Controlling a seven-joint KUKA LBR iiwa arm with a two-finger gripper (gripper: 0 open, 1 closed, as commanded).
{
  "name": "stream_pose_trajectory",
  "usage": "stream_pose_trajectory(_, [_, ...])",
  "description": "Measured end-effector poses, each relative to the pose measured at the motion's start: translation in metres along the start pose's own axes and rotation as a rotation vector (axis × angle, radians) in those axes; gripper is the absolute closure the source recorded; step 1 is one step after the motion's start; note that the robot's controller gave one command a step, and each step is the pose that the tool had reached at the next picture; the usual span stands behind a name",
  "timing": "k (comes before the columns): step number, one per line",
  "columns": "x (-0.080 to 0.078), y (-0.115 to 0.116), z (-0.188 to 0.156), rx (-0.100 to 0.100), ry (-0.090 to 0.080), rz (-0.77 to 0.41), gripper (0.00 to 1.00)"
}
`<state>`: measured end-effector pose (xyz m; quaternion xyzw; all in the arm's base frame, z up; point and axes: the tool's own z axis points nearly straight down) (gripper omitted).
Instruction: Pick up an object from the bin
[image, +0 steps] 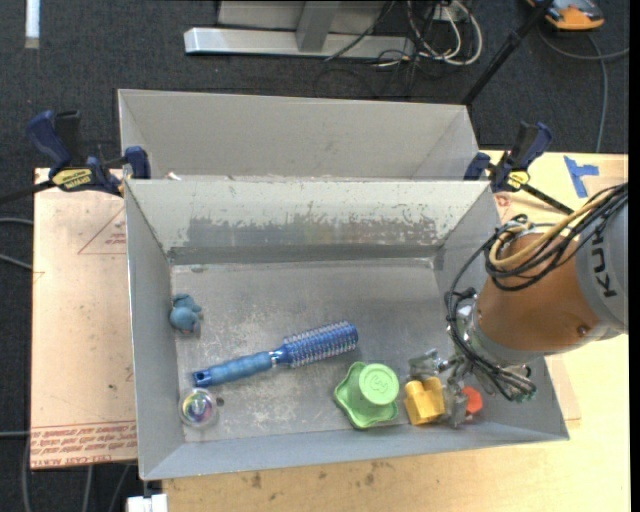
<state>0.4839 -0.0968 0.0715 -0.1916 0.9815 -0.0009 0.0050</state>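
Grey bin (300, 290): one blue brush (280, 355), one green lid (368, 394), one yellow block (423, 402) beside gripper (448, 384), grip unclear.

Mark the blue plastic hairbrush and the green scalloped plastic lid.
blue plastic hairbrush (322, 344): camera view, bristle head.
green scalloped plastic lid (376, 386): camera view, top centre.

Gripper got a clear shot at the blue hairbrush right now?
Probably yes. The hairbrush lies flat with nothing on it; only the green lid sits between it and the gripper, passable from above.
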Motion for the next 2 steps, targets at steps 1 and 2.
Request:
stream_pose_trajectory(1, [-0.019,-0.015,-0.109,0.001,0.0,-0.014,1.0])
stream_pose_trajectory(2, [-0.011,-0.019,-0.151,0.0,0.003,-0.015,1.0])
